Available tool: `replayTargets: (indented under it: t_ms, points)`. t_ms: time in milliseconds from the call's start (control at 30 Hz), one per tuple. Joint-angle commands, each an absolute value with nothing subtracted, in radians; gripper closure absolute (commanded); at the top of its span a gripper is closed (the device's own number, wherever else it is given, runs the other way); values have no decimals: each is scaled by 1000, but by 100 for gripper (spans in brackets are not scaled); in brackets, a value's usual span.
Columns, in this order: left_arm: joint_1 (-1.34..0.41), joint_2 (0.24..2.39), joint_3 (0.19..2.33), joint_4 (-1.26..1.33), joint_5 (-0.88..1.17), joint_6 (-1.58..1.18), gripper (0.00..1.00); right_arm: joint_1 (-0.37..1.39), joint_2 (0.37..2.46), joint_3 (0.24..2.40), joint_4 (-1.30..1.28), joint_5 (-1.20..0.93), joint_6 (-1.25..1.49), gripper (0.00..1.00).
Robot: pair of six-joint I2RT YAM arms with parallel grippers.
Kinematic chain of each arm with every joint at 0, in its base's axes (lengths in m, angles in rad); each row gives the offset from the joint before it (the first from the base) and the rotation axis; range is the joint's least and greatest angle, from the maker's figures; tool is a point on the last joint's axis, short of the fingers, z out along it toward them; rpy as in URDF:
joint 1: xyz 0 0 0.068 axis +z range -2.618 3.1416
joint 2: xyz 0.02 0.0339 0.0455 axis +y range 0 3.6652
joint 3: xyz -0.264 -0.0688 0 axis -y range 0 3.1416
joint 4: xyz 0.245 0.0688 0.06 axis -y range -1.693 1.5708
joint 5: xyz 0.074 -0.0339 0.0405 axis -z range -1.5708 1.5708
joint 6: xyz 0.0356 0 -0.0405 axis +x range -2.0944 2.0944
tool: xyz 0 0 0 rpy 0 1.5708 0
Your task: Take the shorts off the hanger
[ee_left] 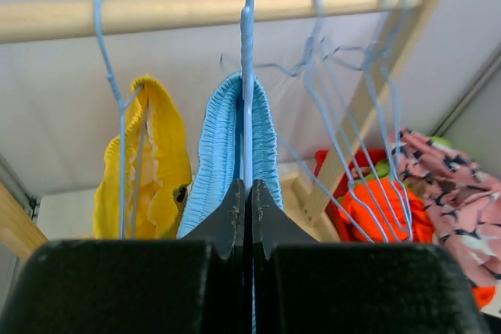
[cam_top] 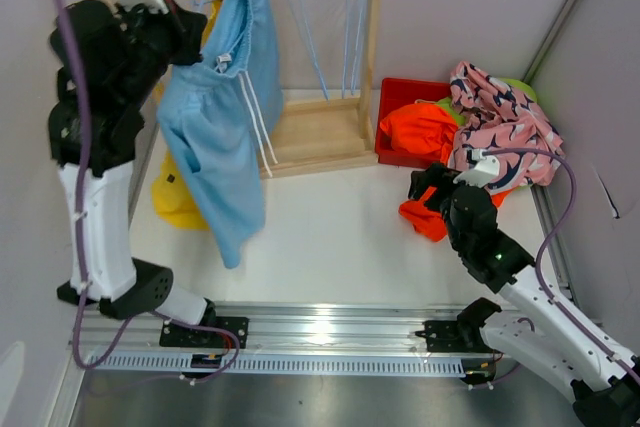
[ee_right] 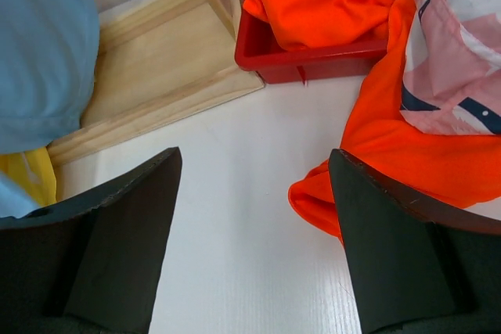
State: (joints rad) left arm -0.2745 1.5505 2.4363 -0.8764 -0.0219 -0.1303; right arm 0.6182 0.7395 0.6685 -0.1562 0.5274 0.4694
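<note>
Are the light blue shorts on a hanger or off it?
On it: the light blue shorts have their gathered waistband draped either side of the blue wire hanger, the legs dangling below.

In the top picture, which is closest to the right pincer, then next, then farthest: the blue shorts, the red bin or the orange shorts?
1. Orange shorts, right beside the right pincer.
2. Red bin, just behind.
3. Blue shorts, hanging far left.

Light blue shorts (cam_top: 225, 117) hang on a hanger (ee_left: 248, 76) beside the yellow pair (cam_top: 175, 202). Orange (cam_top: 420, 132), pink-patterned (cam_top: 500, 117) and lime-green pairs (cam_top: 522, 89) lie heaped at a red bin (cam_top: 400, 92).
</note>
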Motion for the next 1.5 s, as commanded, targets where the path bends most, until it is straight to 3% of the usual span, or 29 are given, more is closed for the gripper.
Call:
replayTargets:
  t_ms: [0, 300, 433, 467, 533, 600, 833, 1100, 1333, 1467]
  points:
    - [-272, 1433, 2410, -746, 45, -129, 100, 623, 712, 726, -140, 555, 443, 18]
    - [-270, 1438, 2422, -788, 107, -153, 100, 624, 655, 746, -193, 537, 439, 19]
    - [-271, 1274, 2216, -796, 272, -166, 100, 623, 604, 767, -161, 300, 333, 14]
    - [-272, 1226, 2056, -782, 303, -175, 100, 624, 600, 781, -158, 251, 312, 14]
    - [-272, 1096, 1947, -743, 378, -210, 100, 623, 609, 820, -170, 136, 272, 11]
    - [-272, 1060, 1948, -794, 516, -235, 100, 624, 642, 899, -189, 72, 255, 3]
    - [-345, 896, 1836, -579, 817, -425, 100, 624, 756, 1094, -195, -80, 238, 1]
    - [-347, 845, 1799, -512, 861, -502, 100, 629, 772, 1187, -198, -72, 241, 1]
    - [-347, 879, 1841, -564, 801, -450, 100, 632, 707, 1140, -182, -69, 295, 0]
    - [-347, 916, 1914, -692, 706, -344, 100, 632, 632, 1141, -267, 146, 243, 1]
